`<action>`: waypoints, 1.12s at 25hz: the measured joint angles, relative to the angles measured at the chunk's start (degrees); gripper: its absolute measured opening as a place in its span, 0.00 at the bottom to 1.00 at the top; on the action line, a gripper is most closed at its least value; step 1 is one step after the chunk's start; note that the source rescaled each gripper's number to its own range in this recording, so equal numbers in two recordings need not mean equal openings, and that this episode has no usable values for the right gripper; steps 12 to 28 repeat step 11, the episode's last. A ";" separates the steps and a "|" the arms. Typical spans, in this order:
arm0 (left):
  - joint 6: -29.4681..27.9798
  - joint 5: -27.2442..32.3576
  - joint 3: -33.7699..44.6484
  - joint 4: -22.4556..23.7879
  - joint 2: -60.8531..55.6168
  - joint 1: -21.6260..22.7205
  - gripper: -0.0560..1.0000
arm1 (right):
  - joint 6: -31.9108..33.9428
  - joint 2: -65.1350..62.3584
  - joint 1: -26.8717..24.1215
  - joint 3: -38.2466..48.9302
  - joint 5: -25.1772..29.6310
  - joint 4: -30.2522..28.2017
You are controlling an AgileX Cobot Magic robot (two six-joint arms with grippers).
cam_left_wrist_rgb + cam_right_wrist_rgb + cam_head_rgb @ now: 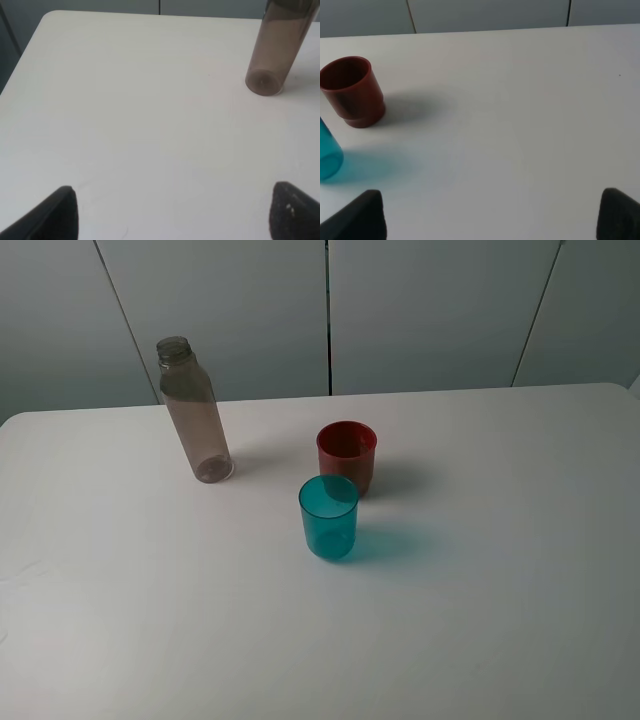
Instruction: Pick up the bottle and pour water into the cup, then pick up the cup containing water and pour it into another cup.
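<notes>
left gripper [172, 212] gapes empty — it should clasp the bottle [195, 423], near the desk's far-left corner, mid-body, upright.

A big white table [500, 590] fills most of the view. Its top is smooth and plain, with soft shadows on it. The far edge has round corners. Behind the table stands a grey wall [430, 310] made of flat panels. Thin dark lines run between the panels. The wall is far ahead of the jaws, past the table's back edge.
</notes>
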 joint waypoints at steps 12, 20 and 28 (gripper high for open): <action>0.11 0.00 0.00 0.00 0.00 0.00 0.92 | 0.00 0.00 0.00 0.00 0.00 0.00; 0.11 0.00 0.00 0.00 0.00 0.00 0.92 | 0.00 0.00 0.00 0.00 0.00 0.00; 0.11 0.00 0.00 0.00 0.00 0.00 0.92 | 0.00 0.00 0.00 0.00 0.00 0.00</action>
